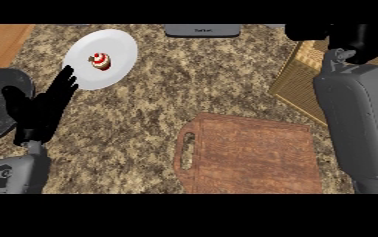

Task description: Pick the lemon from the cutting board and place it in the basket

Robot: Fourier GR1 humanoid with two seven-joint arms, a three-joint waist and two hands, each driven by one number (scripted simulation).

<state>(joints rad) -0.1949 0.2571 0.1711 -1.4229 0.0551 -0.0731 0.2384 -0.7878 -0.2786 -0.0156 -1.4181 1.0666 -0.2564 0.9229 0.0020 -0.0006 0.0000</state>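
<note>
The brown wooden cutting board (251, 156) lies at the lower middle of the counter with its handle slot to the left, and nothing lies on it. No lemon shows anywhere in the head view. The woven basket (299, 81) stands at the right, its inside mostly hidden by my right forearm. My right hand (332, 33) hovers above the basket's far part, at the view's top right corner. My left hand (43, 108) rests open at the left edge, fingers pointing up toward the plate.
A white plate (118, 46) with a small red-and-white cupcake (100, 61) sits at the back left. A grey flat object (203, 30) lies at the back edge. A dark round thing (13, 88) shows at the far left.
</note>
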